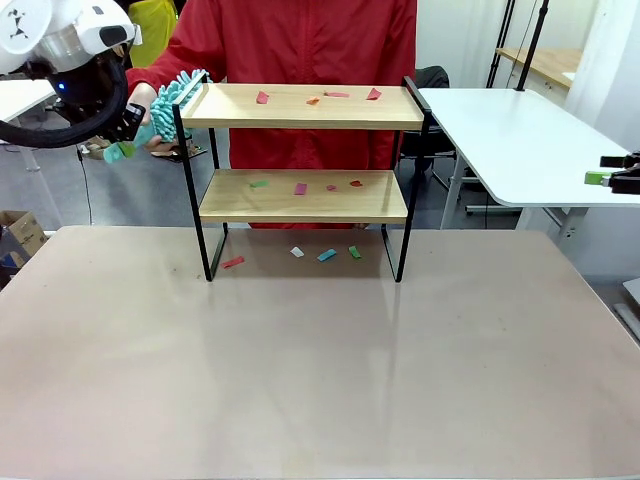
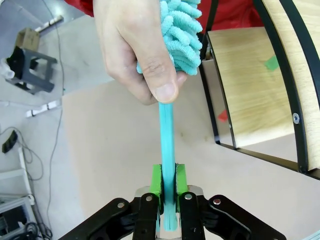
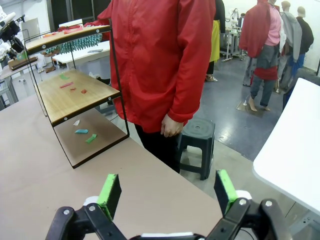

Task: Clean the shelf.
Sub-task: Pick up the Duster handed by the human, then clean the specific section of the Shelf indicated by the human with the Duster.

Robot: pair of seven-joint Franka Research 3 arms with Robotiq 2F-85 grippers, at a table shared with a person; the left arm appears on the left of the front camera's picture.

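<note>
The shelf (image 1: 305,107) stands mid-table, with two wooden boards in a black frame. Coloured paper scraps (image 1: 262,97) lie on the top board, more on the lower board (image 1: 300,188), and others on the table beneath (image 1: 326,255). At the shelf's top left corner, my left gripper (image 1: 125,140) is shut on the teal handle (image 2: 167,145) of a fluffy teal duster (image 1: 181,94). A person's hand (image 2: 135,50) also grips the handle just under the duster head (image 2: 182,35). My right gripper (image 3: 167,195) is open and holds nothing, off the table's right side (image 1: 605,178), well away from the shelf (image 3: 75,95).
The person in a red jacket (image 1: 300,40) stands right behind the shelf. A second white table (image 1: 520,130) lies at the back right, and a dark stool (image 3: 197,135) stands by the person. The beige table (image 1: 320,380) in front of the shelf is bare.
</note>
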